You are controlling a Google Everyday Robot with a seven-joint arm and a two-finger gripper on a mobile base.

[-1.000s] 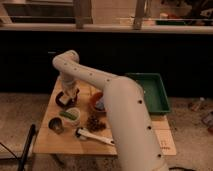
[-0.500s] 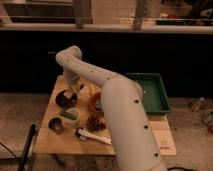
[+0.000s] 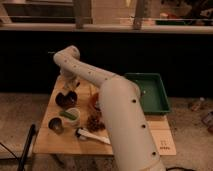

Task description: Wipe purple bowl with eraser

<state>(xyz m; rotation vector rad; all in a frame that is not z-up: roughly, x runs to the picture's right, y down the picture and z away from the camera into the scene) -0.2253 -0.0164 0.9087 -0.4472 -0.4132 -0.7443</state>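
Dark, round purple bowl [image 3: 65, 99] rests on the wooden table [image 3: 47, 142]; tool [image 3: 70, 84] hovers at its rim, state indiscernible.

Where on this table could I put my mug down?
On the picture's right, bare table shows between the arm and the edge, in front of the green tray. The picture's left is crowded: purple bowl, pale cup, white-handled utensil, and the tool by the bowl's far rim.
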